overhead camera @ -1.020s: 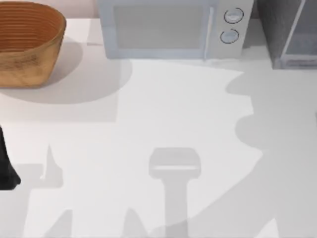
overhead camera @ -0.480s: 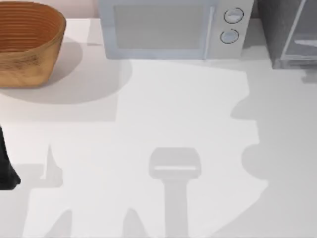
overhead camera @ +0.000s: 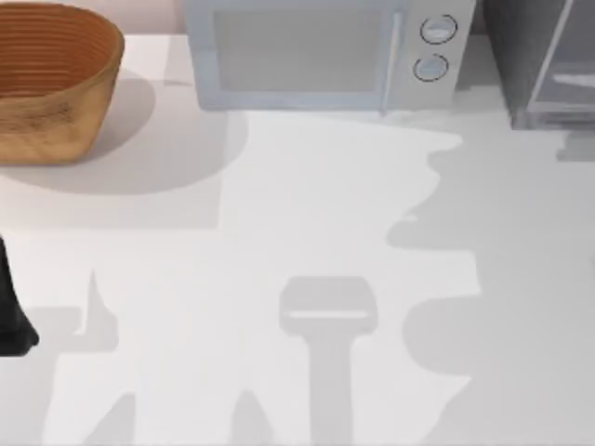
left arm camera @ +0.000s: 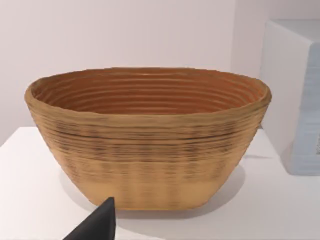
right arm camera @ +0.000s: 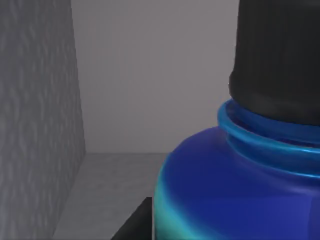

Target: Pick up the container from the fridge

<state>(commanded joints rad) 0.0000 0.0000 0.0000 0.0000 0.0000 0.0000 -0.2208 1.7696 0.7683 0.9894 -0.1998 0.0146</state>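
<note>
The container (right arm camera: 235,185) looms very close in the right wrist view: a blue rounded body with a cyan lower edge and a black cap (right arm camera: 280,60). It stands on a grey floor between the fridge's grey inner walls (right arm camera: 35,110). A dark part of my right gripper (right arm camera: 136,222) shows just beside its base. In the top view the fridge (overhead camera: 521,56) stands at the table's back right corner, with its light frame and glassy panel. My left gripper (left arm camera: 97,226) is parked at the table's left edge, facing the basket.
A brown woven basket (overhead camera: 51,79) sits at the back left, also seen up close (left arm camera: 150,140). A light-grey microwave (overhead camera: 316,51) with two round knobs stands at the back middle. Arm shadows lie across the white table (overhead camera: 307,204).
The shadow on the table's right side has spread leftwards and changed shape. The left arm, basket and microwave have not moved.
</note>
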